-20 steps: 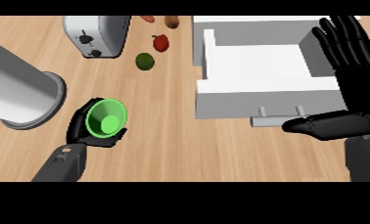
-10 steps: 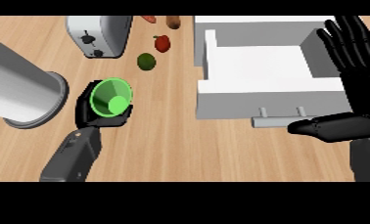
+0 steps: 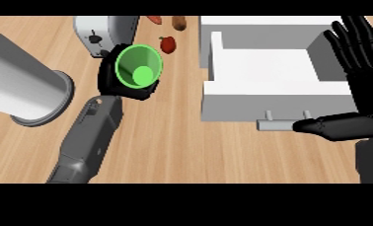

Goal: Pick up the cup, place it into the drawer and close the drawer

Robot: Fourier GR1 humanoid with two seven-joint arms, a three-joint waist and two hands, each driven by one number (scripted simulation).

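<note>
While the green cup (image 3: 138, 69) isn't in the drawer yet, we'd say the pick-up half looks done. The left hand (image 3: 111, 79) has its black fingers curled round the outside of the cup, and the cup is tipped so we look right into its mouth. It sits just in front of the toaster (image 3: 102, 35) and close to a small red vegetable (image 3: 167, 44). A strip of bare wooden desk (image 3: 189, 146) lies between it and the white drawer (image 3: 277, 102). From a top-down view we can't really tell if it's off the desk, but the hand wraps under it, so our guess is it's being carried.

The drawer stands open with its handle (image 3: 280, 124) facing us. That layout makes sense to us: the cup can go in from above, and the front is there to be pushed shut afterwards.

The right hand (image 3: 354, 52) shows at the right edge, open, with fingers straight up and the thumb poking out near the end of the handle. We read it as parked out of the way, though it's nicely placed for the closing push.

A big grey metal cylinder (image 3: 33, 89) lies at the left, beside the forearm (image 3: 87, 136). The bit we'd watch is the cup clipping the drawer's near wall on the way over.
</note>
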